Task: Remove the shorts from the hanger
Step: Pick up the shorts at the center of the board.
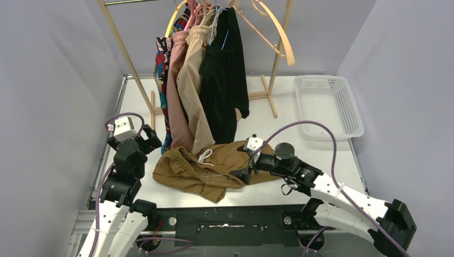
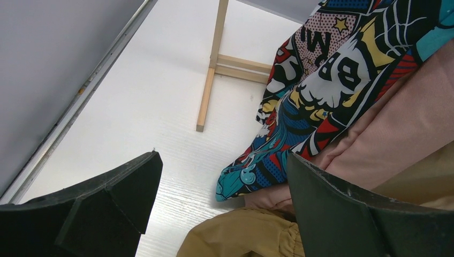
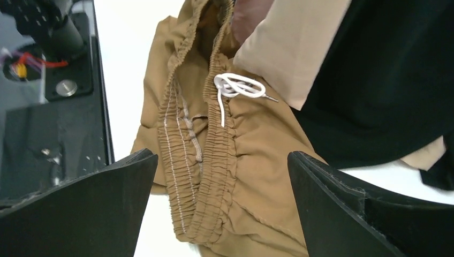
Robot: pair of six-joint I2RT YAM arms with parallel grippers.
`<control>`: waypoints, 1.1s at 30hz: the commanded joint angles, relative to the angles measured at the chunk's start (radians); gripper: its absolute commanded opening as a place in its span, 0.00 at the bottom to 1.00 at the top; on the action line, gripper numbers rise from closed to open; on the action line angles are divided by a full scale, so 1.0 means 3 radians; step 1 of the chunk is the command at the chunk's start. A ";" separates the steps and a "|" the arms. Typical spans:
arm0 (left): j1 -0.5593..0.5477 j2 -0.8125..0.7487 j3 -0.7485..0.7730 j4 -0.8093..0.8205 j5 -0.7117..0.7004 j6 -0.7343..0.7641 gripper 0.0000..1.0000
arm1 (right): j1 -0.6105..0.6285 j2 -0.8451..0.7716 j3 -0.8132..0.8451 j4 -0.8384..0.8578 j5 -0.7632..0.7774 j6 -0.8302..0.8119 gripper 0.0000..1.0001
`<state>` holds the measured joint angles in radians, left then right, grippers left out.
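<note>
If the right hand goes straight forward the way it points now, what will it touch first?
Most likely the mustard-brown shorts: their elastic waistband lies straight ahead of the open right hand. Depth is hard to judge.

My two arms, white and black.
My left arm (image 1: 122, 184) and right arm (image 1: 342, 195) wear white shells over black joints, purple cables (image 1: 308, 122) looping along them; my fingers (image 2: 107, 203) are matte black wedges, and silver screws (image 1: 172, 220) dot the black base plate (image 1: 230, 214).
</note>
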<state>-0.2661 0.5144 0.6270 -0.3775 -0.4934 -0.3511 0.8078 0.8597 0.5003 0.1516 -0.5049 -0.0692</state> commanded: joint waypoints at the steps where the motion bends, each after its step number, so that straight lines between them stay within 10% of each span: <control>1: 0.0028 -0.0024 0.0007 0.0209 -0.0002 0.0071 0.87 | 0.0239 0.0402 0.0165 0.0274 0.0170 -0.0732 0.98; 17: 0.0064 -0.0094 -0.0020 0.0225 -0.0015 0.0081 0.87 | 0.1163 0.2183 0.0921 0.0714 0.1402 -0.0873 0.98; 33: 0.0069 -0.0123 -0.0039 0.0256 -0.0008 0.0117 0.87 | 0.1463 0.2503 0.1116 0.1230 0.1239 -0.0910 0.98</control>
<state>-0.2531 0.4858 0.6109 -0.3618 -0.4934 -0.3313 1.2133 1.6386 0.8040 0.3996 -0.0940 -0.3161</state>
